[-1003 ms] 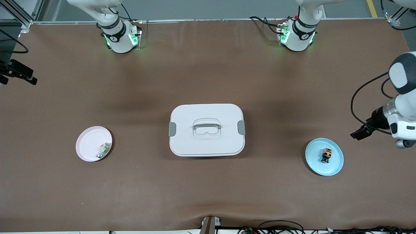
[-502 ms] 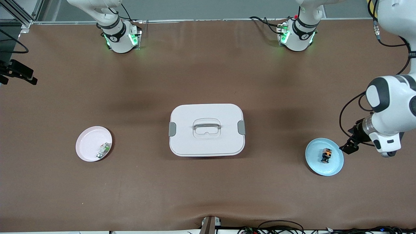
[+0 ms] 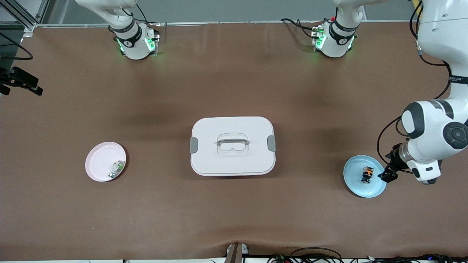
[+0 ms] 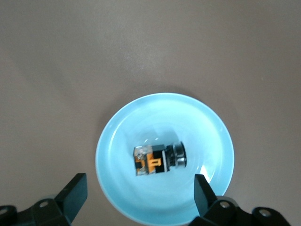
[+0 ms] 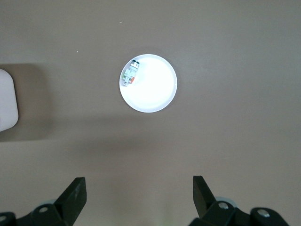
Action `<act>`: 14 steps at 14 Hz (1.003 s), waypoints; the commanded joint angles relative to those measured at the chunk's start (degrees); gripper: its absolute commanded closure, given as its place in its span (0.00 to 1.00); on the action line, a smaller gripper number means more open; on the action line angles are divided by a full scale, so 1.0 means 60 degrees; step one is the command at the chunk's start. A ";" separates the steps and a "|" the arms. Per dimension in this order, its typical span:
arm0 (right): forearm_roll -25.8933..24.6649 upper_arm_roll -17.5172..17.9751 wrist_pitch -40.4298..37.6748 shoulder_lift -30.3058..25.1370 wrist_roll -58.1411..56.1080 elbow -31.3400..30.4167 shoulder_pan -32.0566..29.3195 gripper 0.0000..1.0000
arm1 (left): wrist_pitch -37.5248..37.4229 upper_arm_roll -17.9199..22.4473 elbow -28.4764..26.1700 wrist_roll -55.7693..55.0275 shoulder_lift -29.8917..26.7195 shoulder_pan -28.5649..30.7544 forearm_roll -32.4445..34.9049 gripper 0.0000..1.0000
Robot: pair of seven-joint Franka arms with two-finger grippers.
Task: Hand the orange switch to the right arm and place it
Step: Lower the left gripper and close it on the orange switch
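The orange switch (image 3: pixel 367 174) lies on its side on a light blue plate (image 3: pixel 355 185) toward the left arm's end of the table. My left gripper (image 3: pixel 388 172) hangs over that plate's edge, open and empty. In the left wrist view the switch (image 4: pixel 157 160) lies on the plate (image 4: pixel 110 141) between the spread fingers of my left gripper (image 4: pixel 138 188), which is still above it. My right gripper (image 5: pixel 138 195) is open and empty, high over the table near the pink plate (image 5: pixel 155 92). It shows clearly at the left edge of the front view.
A white lidded box (image 3: pixel 232 145) with a grey handle stands mid-table. A pink plate (image 3: pixel 100 162) holding a small white-and-green part (image 3: pixel 117 168) sits toward the right arm's end. The arm bases (image 3: pixel 134 43) stand along the table's back edge.
My left arm has swung in from the table's end and come down, bringing its open gripper to the blue plate's edge. The switch and plates have not moved.
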 commanded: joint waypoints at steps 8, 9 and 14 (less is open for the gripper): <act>-0.0075 0.0001 -0.0132 0.0186 -0.0064 0.0242 0.0041 0.00 | 0.1330 -0.0026 0.0222 -0.1193 0.1057 -0.0052 0.0135 0.00; -0.0046 0.0001 -0.0132 0.0187 -0.0078 0.0257 0.0027 0.00 | 0.1475 -0.0040 0.0207 -0.1252 0.1101 -0.0024 0.0150 0.00; -0.0060 0.0001 -0.0088 0.0201 -0.0093 0.0257 0.0041 0.00 | 0.1696 -0.0040 0.0178 -0.1282 0.1291 -0.0037 0.0121 0.00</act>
